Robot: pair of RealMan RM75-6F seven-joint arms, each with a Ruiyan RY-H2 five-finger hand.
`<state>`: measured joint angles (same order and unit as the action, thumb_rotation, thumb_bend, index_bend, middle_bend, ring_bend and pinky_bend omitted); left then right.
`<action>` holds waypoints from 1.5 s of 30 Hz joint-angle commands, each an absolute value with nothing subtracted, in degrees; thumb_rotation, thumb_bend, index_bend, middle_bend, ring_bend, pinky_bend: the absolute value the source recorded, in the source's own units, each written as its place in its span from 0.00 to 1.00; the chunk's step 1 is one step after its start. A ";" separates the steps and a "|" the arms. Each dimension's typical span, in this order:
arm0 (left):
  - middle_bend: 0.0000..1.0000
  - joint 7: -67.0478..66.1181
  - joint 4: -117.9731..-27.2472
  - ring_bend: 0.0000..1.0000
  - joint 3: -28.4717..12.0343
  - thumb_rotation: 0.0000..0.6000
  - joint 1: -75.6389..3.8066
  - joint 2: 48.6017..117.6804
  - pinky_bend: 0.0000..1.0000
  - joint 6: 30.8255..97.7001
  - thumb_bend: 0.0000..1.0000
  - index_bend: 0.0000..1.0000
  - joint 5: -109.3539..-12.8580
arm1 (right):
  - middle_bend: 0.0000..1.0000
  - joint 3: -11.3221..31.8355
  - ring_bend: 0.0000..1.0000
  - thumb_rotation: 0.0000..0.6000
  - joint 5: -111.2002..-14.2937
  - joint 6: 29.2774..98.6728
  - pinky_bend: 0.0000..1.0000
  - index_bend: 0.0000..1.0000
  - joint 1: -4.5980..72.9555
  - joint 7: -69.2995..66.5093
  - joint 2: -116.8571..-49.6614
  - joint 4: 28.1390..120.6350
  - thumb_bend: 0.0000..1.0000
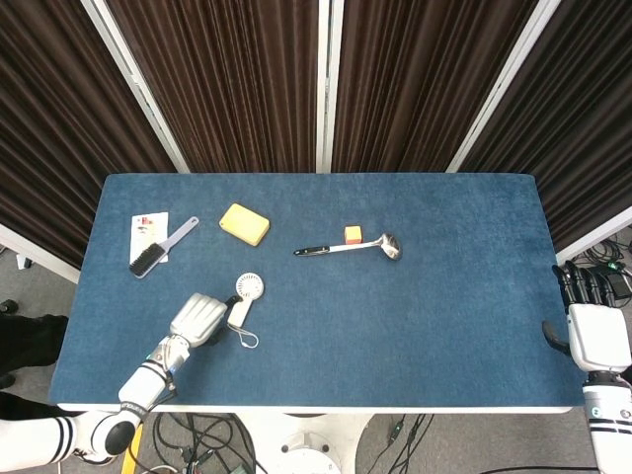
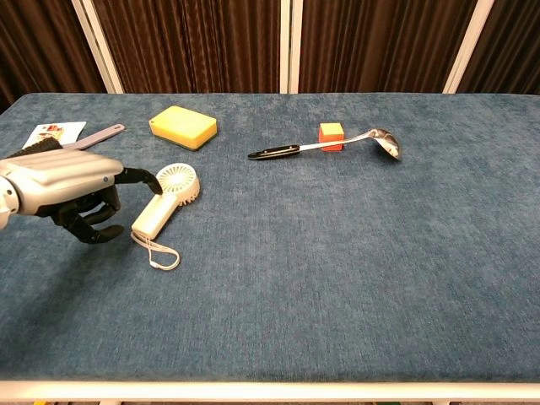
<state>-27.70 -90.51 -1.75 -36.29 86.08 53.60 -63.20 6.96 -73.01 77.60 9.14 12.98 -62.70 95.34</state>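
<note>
A small white handheld fan (image 1: 243,297) lies flat on the blue table (image 1: 415,316), its wrist strap trailing toward the front edge. My left hand (image 1: 200,318) hovers low just to the left of the fan's handle (image 2: 154,216). Its dark fingers (image 2: 126,178) are bent downward and apart, and one fingertip reaches the handle below the fan head (image 2: 177,182). Nothing is held in it. My right hand (image 1: 597,332) hangs beyond the table's right edge with its fingers straight and nothing in it; the chest view does not show it.
A yellow block (image 1: 244,223) lies at the back left. A black-bristled brush (image 1: 158,251) rests partly on a white card (image 1: 148,229) near the left edge. A metal ladle (image 1: 351,247) lies mid-table with a small red-and-yellow cube (image 1: 353,234) beside it.
</note>
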 commanded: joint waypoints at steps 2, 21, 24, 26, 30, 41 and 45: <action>0.83 -27.82 -90.36 0.84 -1.70 1.00 -36.50 86.12 0.76 53.38 0.42 0.17 -62.79 | 0.00 6.88 0.00 1.00 -73.09 77.63 0.00 0.00 9.09 12.92 -62.74 95.26 0.24; 0.83 -28.56 -89.60 0.84 -0.82 1.00 -37.54 86.47 0.77 51.85 0.42 0.18 -60.79 | 0.00 6.71 0.00 1.00 -73.05 77.40 0.00 0.00 9.11 12.81 -62.82 95.03 0.24; 0.83 -28.66 -90.00 0.84 -0.69 1.00 -37.58 86.28 0.77 52.00 0.42 0.18 -60.71 | 0.00 6.77 0.00 1.00 -72.96 77.43 0.00 0.00 9.10 12.70 -62.84 94.97 0.24; 0.83 -28.29 -90.45 0.84 -0.95 1.00 -37.50 86.00 0.76 52.51 0.42 0.18 -60.85 | 0.00 6.86 0.00 1.00 -72.92 77.51 0.00 0.00 9.08 12.56 -62.72 95.06 0.25; 0.83 -27.53 -91.93 0.84 -1.85 1.00 -37.12 84.59 0.77 54.87 0.42 0.18 -62.30 | 0.00 6.96 0.00 1.00 -73.17 78.04 0.00 0.00 8.87 12.17 -62.42 95.22 0.24; 0.49 -18.91 -94.38 0.44 -0.97 1.00 -29.20 78.58 0.62 69.54 0.37 0.18 -72.32 | 0.00 6.84 0.00 1.00 -73.97 78.39 0.00 0.00 8.54 10.34 -62.44 95.08 0.24; 0.22 -16.73 -93.10 0.13 0.92 1.00 -26.21 76.16 0.39 72.55 0.26 0.17 -75.15 | 0.00 6.85 0.00 1.00 -74.75 79.13 0.00 0.00 8.43 9.99 -63.09 94.31 0.24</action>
<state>-18.27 -93.89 -0.38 -28.00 77.86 70.96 -73.65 6.84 -74.62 79.00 8.46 10.08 -62.96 94.44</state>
